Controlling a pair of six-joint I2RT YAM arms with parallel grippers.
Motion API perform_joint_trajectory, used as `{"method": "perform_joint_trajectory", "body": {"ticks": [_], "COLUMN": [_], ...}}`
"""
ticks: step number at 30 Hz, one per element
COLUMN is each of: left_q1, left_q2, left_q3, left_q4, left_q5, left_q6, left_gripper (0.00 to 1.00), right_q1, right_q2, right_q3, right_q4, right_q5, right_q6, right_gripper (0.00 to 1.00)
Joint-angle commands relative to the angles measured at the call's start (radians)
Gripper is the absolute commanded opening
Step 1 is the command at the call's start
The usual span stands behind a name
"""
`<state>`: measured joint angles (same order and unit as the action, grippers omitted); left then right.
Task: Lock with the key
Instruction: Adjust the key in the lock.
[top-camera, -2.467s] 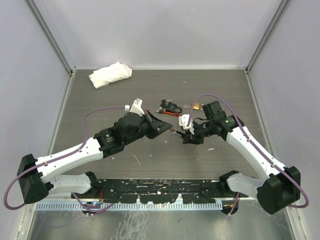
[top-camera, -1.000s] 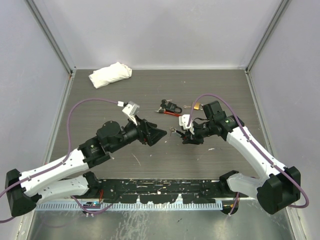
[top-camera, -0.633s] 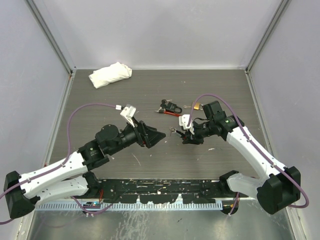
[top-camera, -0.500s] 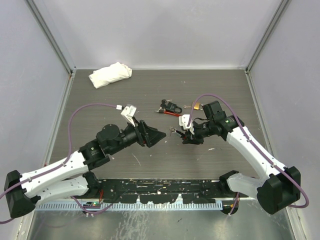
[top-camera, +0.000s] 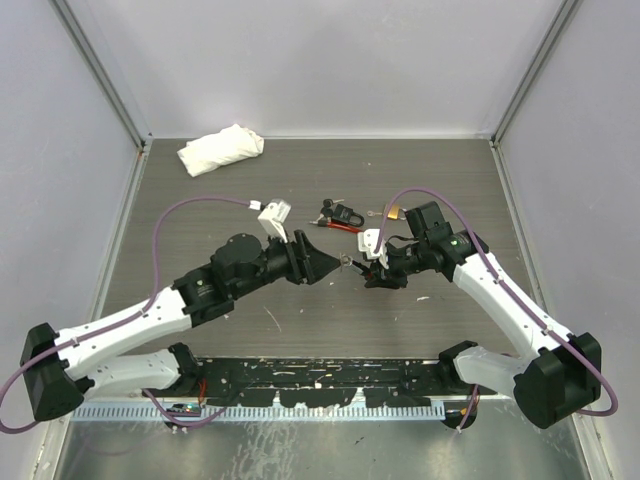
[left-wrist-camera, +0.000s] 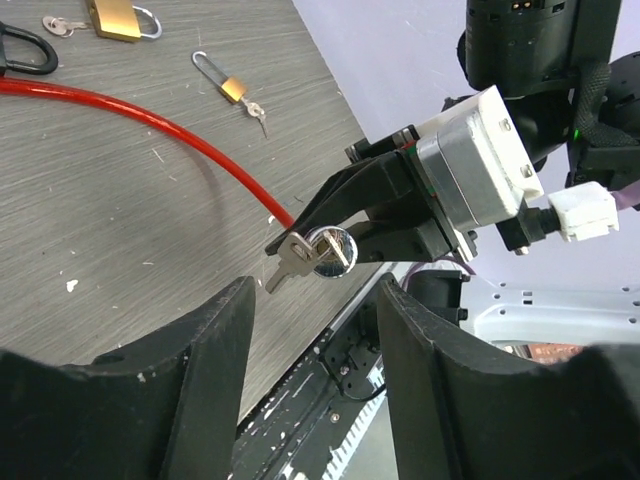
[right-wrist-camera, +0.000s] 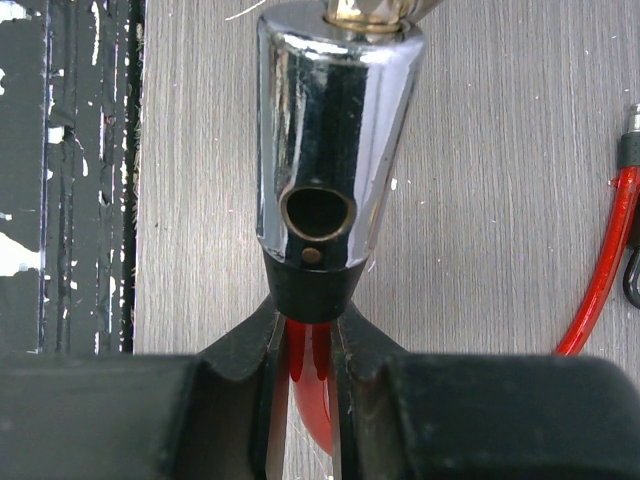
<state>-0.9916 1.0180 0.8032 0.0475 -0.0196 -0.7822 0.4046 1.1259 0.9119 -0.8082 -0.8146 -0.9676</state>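
The chrome barrel (right-wrist-camera: 335, 130) of a cable lock is taken as the reference point. The right gripper (right-wrist-camera: 306, 325) is closed tightly on the red cable (right-wrist-camera: 308, 385), which is pinched just below the barrel's black collar (right-wrist-camera: 308, 290). An open round hole is seen in the barrel's side in the right wrist view. From the barrel, the cable is trailed away across the table (top-camera: 250, 190) in a long curve.

The key (left-wrist-camera: 288, 260) is seated in the end face of the barrel, with its bow sticking out to the side that faces the left arm. The left gripper (left-wrist-camera: 313, 290) is placed just beside the barrel on that same side. Its jaws are spread apart and lined up on the key. The key is seen beyond the gap between the two fingers (left-wrist-camera: 225, 330) and is touched by neither of them.

Beyond the barrel, toward the back wall, a black padlock (top-camera: 341, 212) is laid on the table. Near it a large brass padlock (left-wrist-camera: 118, 18) and a small brass padlock (left-wrist-camera: 232, 88) with a long shackle are laid, each with small keys beside it. Well apart from the barrel, toward the far left corner, a white cloth (top-camera: 220, 148) is bunched on the table.
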Motion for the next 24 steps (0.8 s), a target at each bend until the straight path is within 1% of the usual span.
{"method": "perform_joint_trajectory", "body": {"ticks": [1, 8, 9, 11, 14, 17, 20, 23, 24], "left_q1": [0.005, 0.004, 0.004, 0.004, 0.005, 0.005, 0.005, 0.005, 0.005], "left_q2": [0.029, 0.091, 0.096, 0.107, 0.115, 0.119, 0.112, 0.092, 0.084], "left_q3": [0.078, 0.125, 0.129, 0.136, 0.145, 0.147, 0.133, 0.097, 0.079], "left_q4": [0.024, 0.029, 0.028, 0.025, 0.019, 0.02, 0.05, 0.098, 0.11], "left_q5": [0.004, 0.034, 0.04, 0.044, 0.057, 0.066, 0.089, 0.107, 0.114], "left_q6": [0.007, 0.017, 0.02, 0.026, 0.038, 0.065, 0.135, 0.25, 0.322], "left_gripper": [0.52, 0.46, 0.44, 0.37, 0.3, 0.21, 0.1, 0.07, 0.06], "right_q1": [0.0, 0.002, 0.0, 0.001, 0.0, 0.001, 0.0, 0.0, 0.001], "right_q2": [-0.004, -0.003, -0.004, -0.005, -0.006, -0.006, -0.007, -0.01, -0.01], "right_q3": [0.012, 0.011, 0.01, 0.011, 0.011, 0.01, 0.01, 0.01, 0.01], "right_q4": [0.044, 0.044, 0.043, 0.044, 0.045, 0.044, 0.044, 0.043, 0.043], "right_q5": [-0.029, -0.03, -0.031, -0.03, -0.029, -0.029, -0.029, -0.028, -0.027], "right_q6": [-0.016, -0.017, -0.016, -0.016, -0.016, -0.016, -0.017, -0.017, -0.016], "right_gripper": [0.01, 0.01, 0.01, 0.01, 0.01, 0.01, 0.01, 0.01, 0.01]}}
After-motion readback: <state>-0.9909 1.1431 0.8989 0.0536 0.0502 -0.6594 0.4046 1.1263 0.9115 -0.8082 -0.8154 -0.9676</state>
